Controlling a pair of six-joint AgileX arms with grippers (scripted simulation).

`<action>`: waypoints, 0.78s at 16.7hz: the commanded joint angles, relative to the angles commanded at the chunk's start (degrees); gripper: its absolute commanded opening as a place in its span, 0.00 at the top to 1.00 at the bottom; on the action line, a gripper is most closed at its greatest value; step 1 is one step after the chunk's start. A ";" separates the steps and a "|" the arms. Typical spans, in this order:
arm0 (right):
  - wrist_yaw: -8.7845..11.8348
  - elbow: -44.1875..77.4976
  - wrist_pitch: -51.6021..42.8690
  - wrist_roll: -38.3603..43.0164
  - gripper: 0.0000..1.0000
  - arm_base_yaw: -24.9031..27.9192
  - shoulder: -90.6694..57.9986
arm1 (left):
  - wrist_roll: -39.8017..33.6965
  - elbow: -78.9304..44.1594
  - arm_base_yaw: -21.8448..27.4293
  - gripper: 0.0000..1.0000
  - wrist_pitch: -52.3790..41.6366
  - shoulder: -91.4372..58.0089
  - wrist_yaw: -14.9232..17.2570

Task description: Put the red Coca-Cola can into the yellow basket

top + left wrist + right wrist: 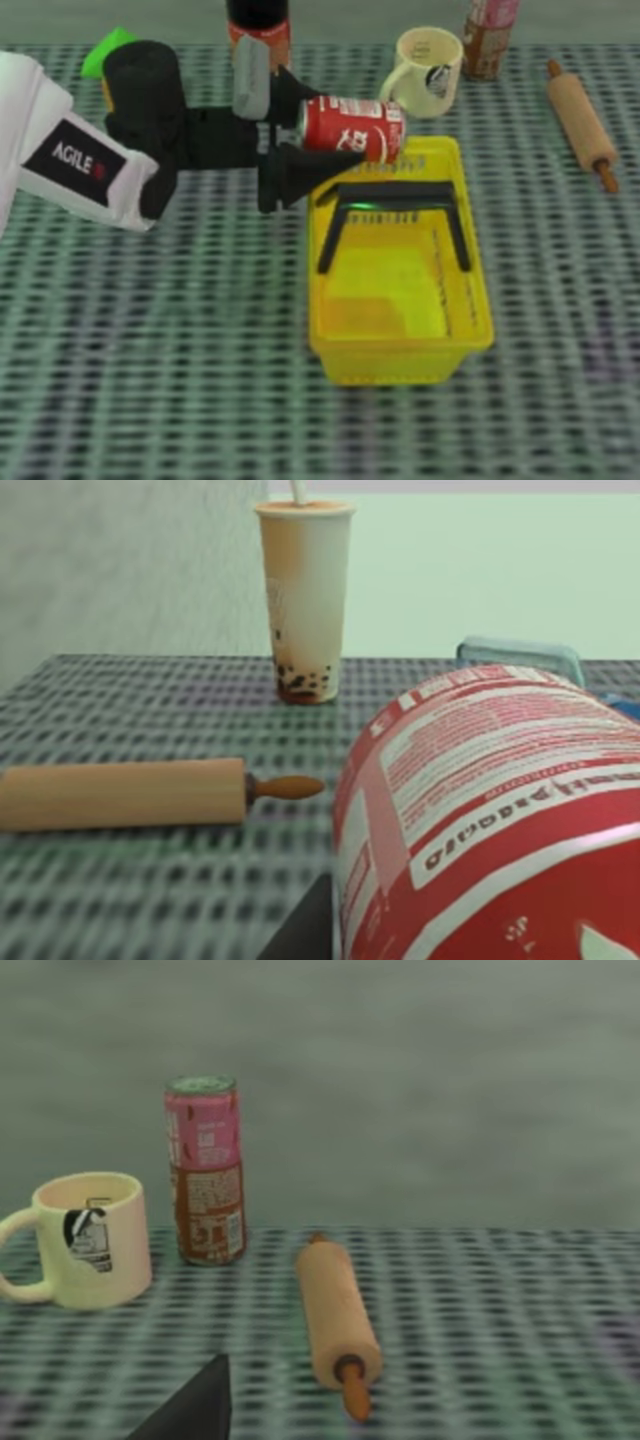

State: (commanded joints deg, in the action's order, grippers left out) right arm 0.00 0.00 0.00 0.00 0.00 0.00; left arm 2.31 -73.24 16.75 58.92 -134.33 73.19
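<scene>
The red Coca-Cola can (360, 128) lies on its side in the air, with my left gripper (318, 130) shut on it, one black finger on each side. It hangs over the far left corner of the yellow basket (472, 300), whose black handles (395, 195) are folded across the opening. In the left wrist view the can (500, 810) fills the near field, next to one dark finger (305, 930). My right arm is out of the top view; only one dark fingertip (195, 1410) shows in the right wrist view, set far to the side with nothing by it.
Along the far edge stand a dark bottle (258, 25), a cream mug (428, 62) and a pink-brown can (488, 35). A rolling pin (582, 118) lies at the far right. A green block (108, 48) sits behind my left arm. A bubble-tea cup (305, 600) shows in the left wrist view.
</scene>
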 joint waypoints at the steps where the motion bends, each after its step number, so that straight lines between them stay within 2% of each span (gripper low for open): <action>1: 0.00 0.00 0.00 0.00 0.00 0.00 0.00 | 0.00 0.00 0.00 0.17 0.00 0.00 0.00; 3: 0.00 0.00 0.00 0.00 0.00 0.00 0.00 | 0.00 0.00 0.00 0.02 0.00 0.00 0.00; 4: 0.00 0.00 0.00 0.00 0.00 0.00 0.00 | 0.00 0.00 0.00 0.00 0.00 0.00 0.00; 13: 0.00 0.00 0.00 0.00 0.00 0.00 0.00 | 0.03 -0.05 0.19 0.00 -0.04 0.09 -0.06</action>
State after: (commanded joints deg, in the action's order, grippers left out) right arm 0.00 0.00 0.00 0.00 0.00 0.00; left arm 2.34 -73.29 16.94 58.88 -134.25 73.13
